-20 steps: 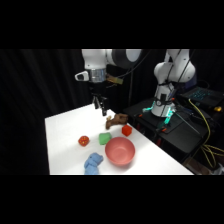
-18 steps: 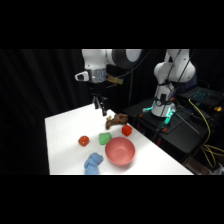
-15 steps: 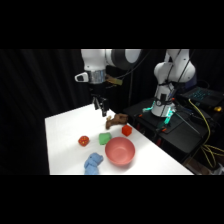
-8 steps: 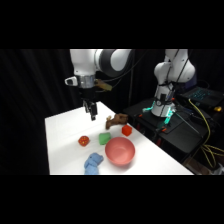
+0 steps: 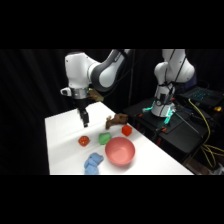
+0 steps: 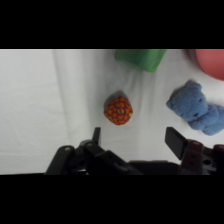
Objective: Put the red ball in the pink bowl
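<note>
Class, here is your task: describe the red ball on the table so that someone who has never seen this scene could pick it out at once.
Start at the pink bowl, the widest thing on the white table. Beside it stands a green block, and just past that block, below the gripper, lies the red ball. It is small, round and dotted orange-red, unlike the angular red block behind the bowl.

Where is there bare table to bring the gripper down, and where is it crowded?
Bare table lies on the side of the red ball away from the other things, under the open gripper. Crowded: green block, pink bowl and blue toy cluster past the ball.
</note>
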{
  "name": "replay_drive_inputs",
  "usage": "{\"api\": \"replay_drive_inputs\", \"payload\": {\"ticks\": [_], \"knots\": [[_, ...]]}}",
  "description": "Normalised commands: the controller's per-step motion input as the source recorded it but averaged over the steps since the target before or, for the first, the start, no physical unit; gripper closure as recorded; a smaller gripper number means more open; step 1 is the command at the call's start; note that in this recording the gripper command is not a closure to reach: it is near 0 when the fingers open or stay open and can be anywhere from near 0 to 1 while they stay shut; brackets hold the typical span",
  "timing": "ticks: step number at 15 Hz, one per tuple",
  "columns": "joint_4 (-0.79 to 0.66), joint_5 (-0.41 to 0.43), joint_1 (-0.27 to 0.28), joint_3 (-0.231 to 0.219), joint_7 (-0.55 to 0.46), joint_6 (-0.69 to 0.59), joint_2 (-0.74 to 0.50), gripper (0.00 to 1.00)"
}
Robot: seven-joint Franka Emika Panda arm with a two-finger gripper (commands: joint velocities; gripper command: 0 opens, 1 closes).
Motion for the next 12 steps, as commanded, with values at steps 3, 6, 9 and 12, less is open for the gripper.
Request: {"api": "replay_drive_inputs", "payload": {"ticks": [3,6,9,12], "knots": [[0.21,0.117,-0.035,0.035,0.00,0.12,0.26,0.00],[0.24,0.137,-0.060,0.057,-0.03,0.09,0.26,0.00],[0.28,0.147,-0.091,0.078,-0.05,0.05,0.26,0.00],[0.32,0.103,-0.079,0.069,-0.03,0.06,0.29,0.00]]}}
